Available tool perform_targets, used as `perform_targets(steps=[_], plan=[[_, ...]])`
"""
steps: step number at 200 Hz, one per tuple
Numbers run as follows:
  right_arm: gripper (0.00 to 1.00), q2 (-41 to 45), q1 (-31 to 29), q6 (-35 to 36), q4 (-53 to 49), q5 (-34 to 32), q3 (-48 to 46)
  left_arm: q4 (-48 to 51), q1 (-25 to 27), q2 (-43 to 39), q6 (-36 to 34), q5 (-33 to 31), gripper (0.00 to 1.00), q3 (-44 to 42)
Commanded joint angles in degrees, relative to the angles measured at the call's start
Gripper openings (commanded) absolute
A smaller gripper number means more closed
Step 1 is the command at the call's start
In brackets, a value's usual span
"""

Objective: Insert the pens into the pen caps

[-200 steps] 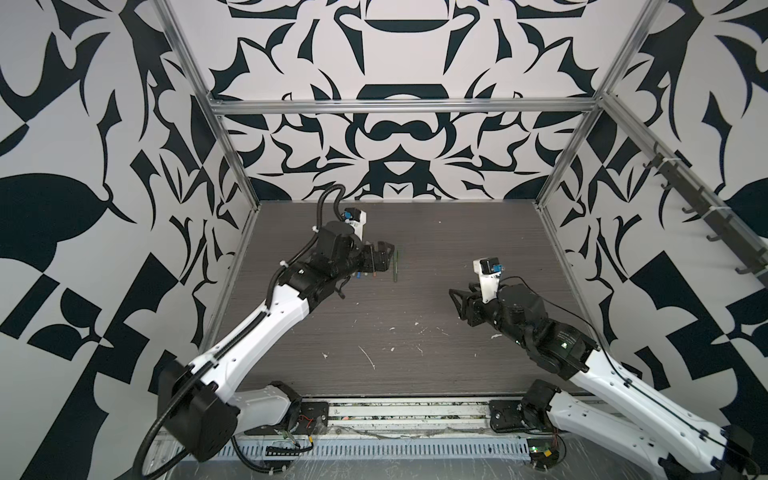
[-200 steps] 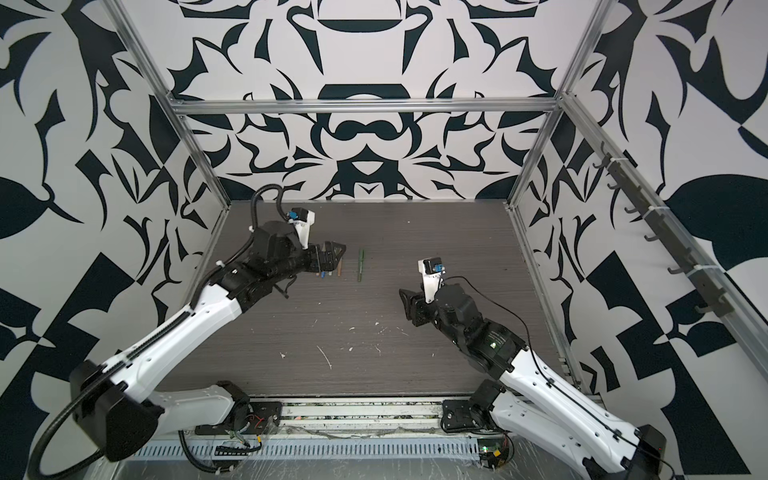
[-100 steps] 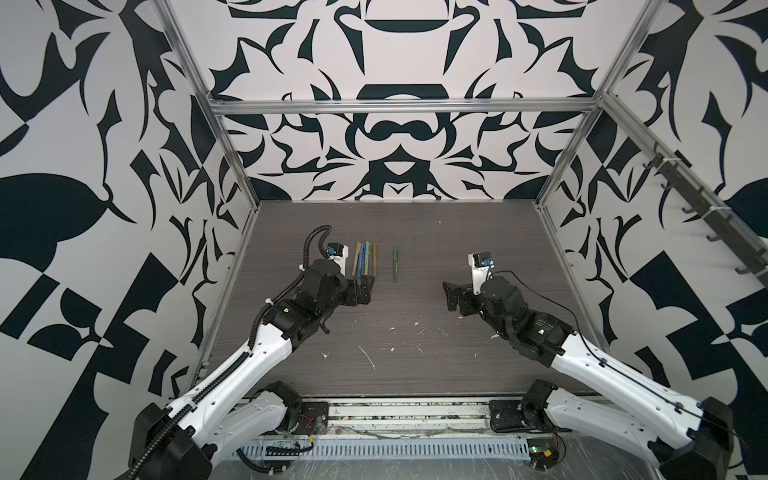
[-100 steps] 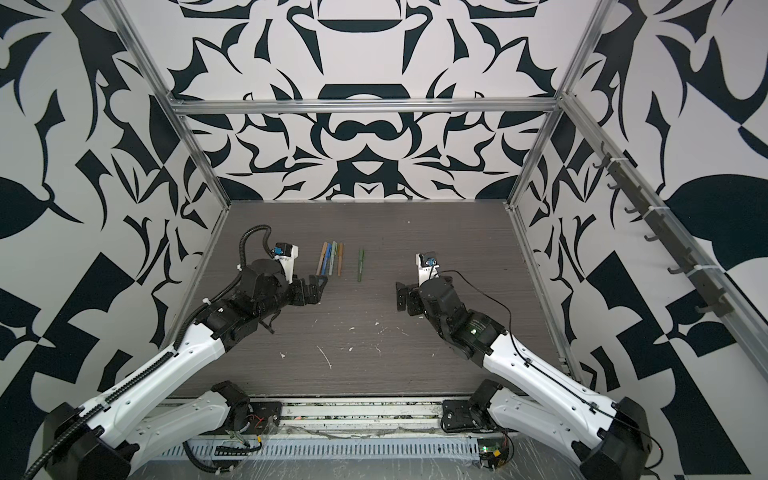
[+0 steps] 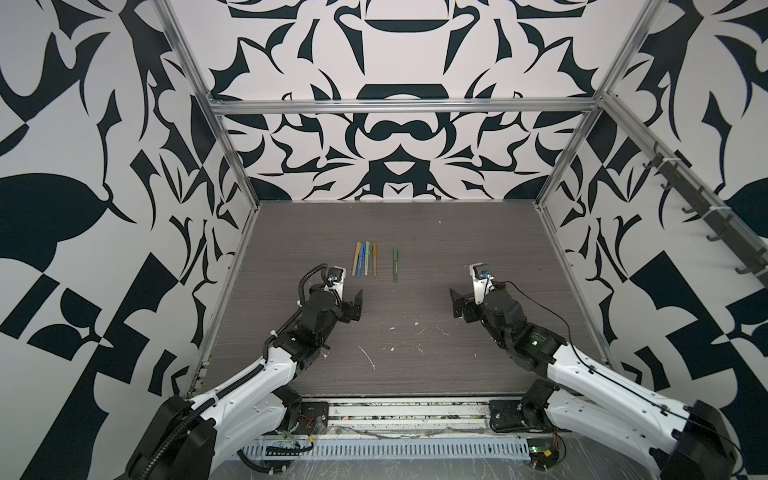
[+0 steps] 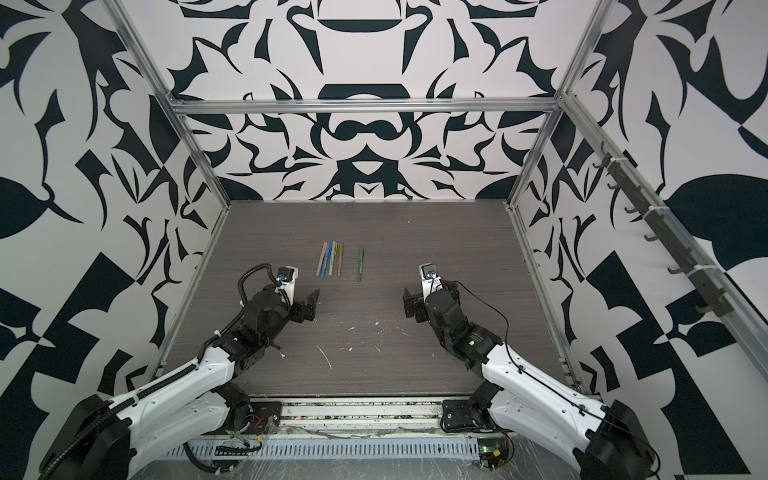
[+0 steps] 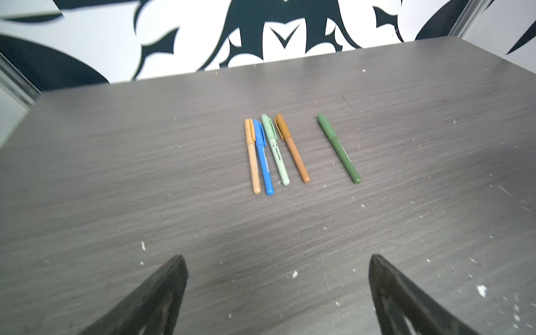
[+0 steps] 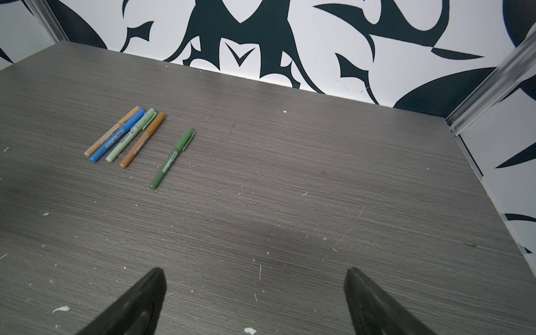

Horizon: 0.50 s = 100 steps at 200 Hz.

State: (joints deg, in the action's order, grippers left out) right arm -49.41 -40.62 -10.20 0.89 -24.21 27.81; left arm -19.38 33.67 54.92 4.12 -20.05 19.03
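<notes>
Left claw [image 7: 277, 256]: jaws spread wide with nothing between them; it hangs low over the grey table [image 7: 116, 188] and touches no pen

Right claw [image 8: 254, 269]: also spread wide and empty; well apart from every pen

Bundle of four: tan pen [image 7: 251, 156], blue pen [image 7: 263, 161], pale green pen [image 7: 275, 149] and ochre-brown pen [image 7: 293, 148] lie side by side, straight ahead of the left claw and beyond its tips; they are packed close, and the tan and blue look to be touching

Dark green pen [image 7: 339, 148]: lies alone, apart from the bundle; it is ahead of the gap between the two claws, nearer the left claw than the right

Caps: each pen wears a cap of its own colour on the end far from the claws; the dark green cap [image 7: 326, 126] looks seated flush on its barrel; no loose cap and no bare dark tip shows in any view

Done: by the look of it, all five pens are in their caps

Left: nothing that shows; at most a check that each cap is pressed fully home, which these views are too coarse to settle

Step in hand: both claws stand clear of the pens; I judge the job to be at its end
</notes>
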Motion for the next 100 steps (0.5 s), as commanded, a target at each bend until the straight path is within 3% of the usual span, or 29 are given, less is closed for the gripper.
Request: perform_targets(steps=[1,20,42,64,83,100], plan=[[0.99,1.50,0.48,1.42,4.31,1.46,-0.88,-12.01,-1.09,1.84,-9.81,-4.31,0.99,-0.56],[0.99,1.18,0.72,4.04,6.00,3.68,-1.60,-14.59,-1.69,4.42,-12.79,-7.43,0.99,-1.08],[0.99,1.24,0.93,5.26,5.41,4.79,-1.60,-19.12,-6.07,7.71,-13.90,-6.74,0.99,-2.69],[0.99,2.02,1.24,5.70,5.00,4.96,-2.05,-25.74,-13.98,13.18,-10.15,0.47,0.99,-4.84],[0.99,2.49,1.51,6.53,5.30,5.22,-2.74,-35.41,-17.69,21.09,-9.36,1.47,0.99,-5.61],[0.99,2.73,1.68,7.35,5.56,5.64,-3.10,-29.50,-18.21,22.61,-10.18,1.73,0.99,-2.04]])
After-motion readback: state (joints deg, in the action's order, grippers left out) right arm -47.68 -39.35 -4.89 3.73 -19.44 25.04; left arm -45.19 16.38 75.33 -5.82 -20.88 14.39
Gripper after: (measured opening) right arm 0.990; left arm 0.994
